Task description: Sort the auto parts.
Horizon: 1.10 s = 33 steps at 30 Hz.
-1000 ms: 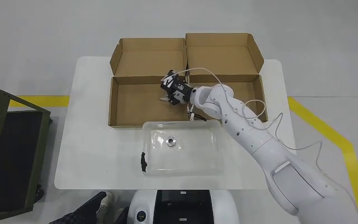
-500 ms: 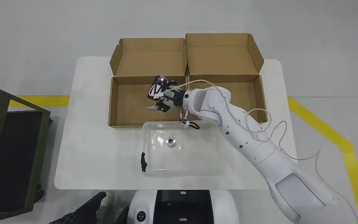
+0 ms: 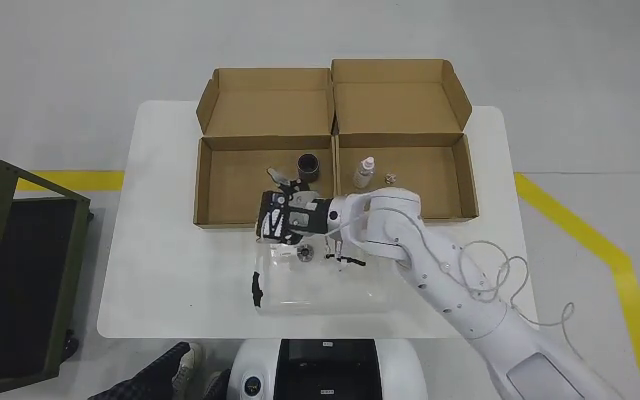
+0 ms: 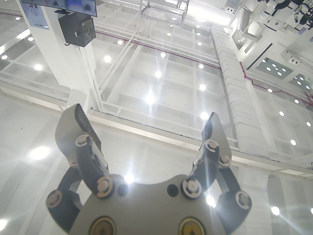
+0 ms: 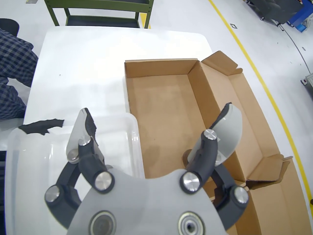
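One white surface [image 3: 160, 250] carries everything. Two open cardboard boxes sit side by side on its far half, lids folded back. The left box [image 3: 230, 190] and the right box [image 3: 435, 185] touch along a shared wall. A clear bin [image 3: 370, 280] lies just in front of them, nearer the robot.

The right claw [image 5: 156, 112] hangs where the bin meets the left box. It is spread with nothing between its fingers, one finger over the bin and the other over the box. The left claw [image 4: 144, 112] points up at the ceiling, also spread and holding nothing.

In the left box stands a dark cylinder [image 3: 310, 165]. The right box holds a white bottle-shaped part [image 3: 365, 173] and a tiny pale part [image 3: 391, 178] just beside it. Inside the bin lies a round metal part [image 3: 300, 253] — partly under the right claw — and a black piece [image 3: 256, 290] sits at the bin's left edge.
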Each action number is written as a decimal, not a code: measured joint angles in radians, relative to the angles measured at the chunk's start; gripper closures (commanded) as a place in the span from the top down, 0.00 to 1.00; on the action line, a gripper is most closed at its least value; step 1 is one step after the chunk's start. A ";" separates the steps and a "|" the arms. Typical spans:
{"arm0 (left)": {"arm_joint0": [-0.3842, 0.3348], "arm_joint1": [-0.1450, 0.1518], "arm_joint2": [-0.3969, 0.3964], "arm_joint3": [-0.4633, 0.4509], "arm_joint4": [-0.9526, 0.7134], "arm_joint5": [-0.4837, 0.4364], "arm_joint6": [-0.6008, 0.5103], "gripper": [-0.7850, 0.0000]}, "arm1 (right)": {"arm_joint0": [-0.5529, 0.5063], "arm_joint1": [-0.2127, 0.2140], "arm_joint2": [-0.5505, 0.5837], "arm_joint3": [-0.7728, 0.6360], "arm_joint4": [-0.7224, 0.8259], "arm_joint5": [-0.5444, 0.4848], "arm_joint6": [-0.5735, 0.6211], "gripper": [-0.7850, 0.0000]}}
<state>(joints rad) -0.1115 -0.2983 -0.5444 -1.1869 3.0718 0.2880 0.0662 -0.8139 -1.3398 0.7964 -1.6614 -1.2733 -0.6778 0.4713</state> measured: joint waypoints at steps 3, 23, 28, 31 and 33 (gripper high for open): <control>0.000 0.000 0.000 0.000 0.000 0.000 0.000 1.00 | -0.031 0.009 0.007 -0.029 -0.005 -0.040 0.019 0.97; 0.000 0.000 0.000 0.000 0.000 0.000 0.000 1.00 | -0.140 0.054 0.031 -0.061 -0.052 -0.213 0.087 0.95; 0.000 0.000 0.000 0.000 0.000 0.000 0.000 1.00 | -0.154 0.063 0.041 -0.058 -0.064 -0.229 0.095 0.94; 0.000 0.000 0.000 0.000 0.000 0.000 0.000 1.00 | -0.161 0.068 0.045 -0.052 -0.074 -0.233 0.105 0.93; 0.000 0.000 0.000 0.000 0.000 0.000 0.000 1.00 | -0.164 0.071 0.049 -0.040 -0.078 -0.232 0.108 0.92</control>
<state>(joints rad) -0.1115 -0.2983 -0.5444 -1.1869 3.0718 0.2880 0.0662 -0.9782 -1.2692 0.8451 -1.7016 -1.3514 -0.9100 0.5790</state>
